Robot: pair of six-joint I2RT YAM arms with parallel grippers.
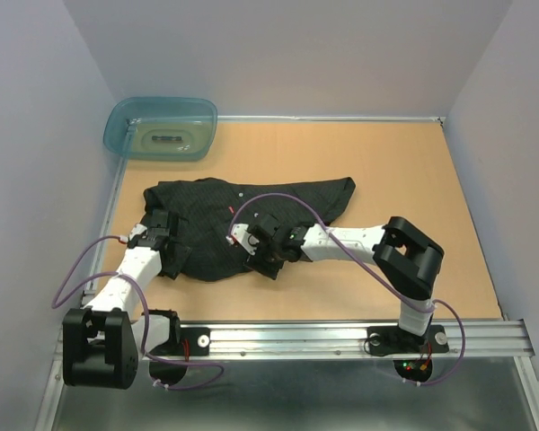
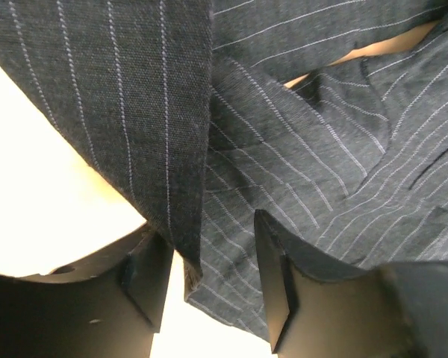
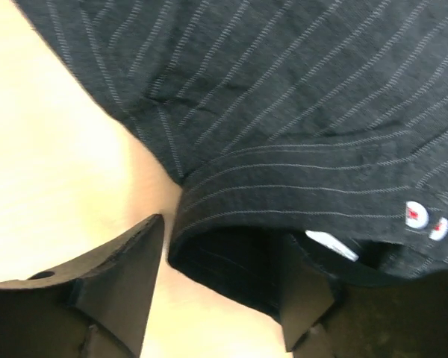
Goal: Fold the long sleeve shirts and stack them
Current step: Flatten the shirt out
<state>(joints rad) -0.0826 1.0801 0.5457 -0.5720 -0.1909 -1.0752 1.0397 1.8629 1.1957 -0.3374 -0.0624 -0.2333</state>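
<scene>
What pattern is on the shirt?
Thin pale pinstripes on dark charcoal shirt; clearest in left wrist view.

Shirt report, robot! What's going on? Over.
Left gripper open astride shirt edge. Right gripper open astride hem. Shirt rumpled, unfolded. Tub far-left, not in the way.

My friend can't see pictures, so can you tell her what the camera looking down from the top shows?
A black shirt lies rumpled on a tan table. The left gripper reaches onto its near left edge and the right gripper onto its near middle. A see-through teal tub sits at the far left corner.
</scene>
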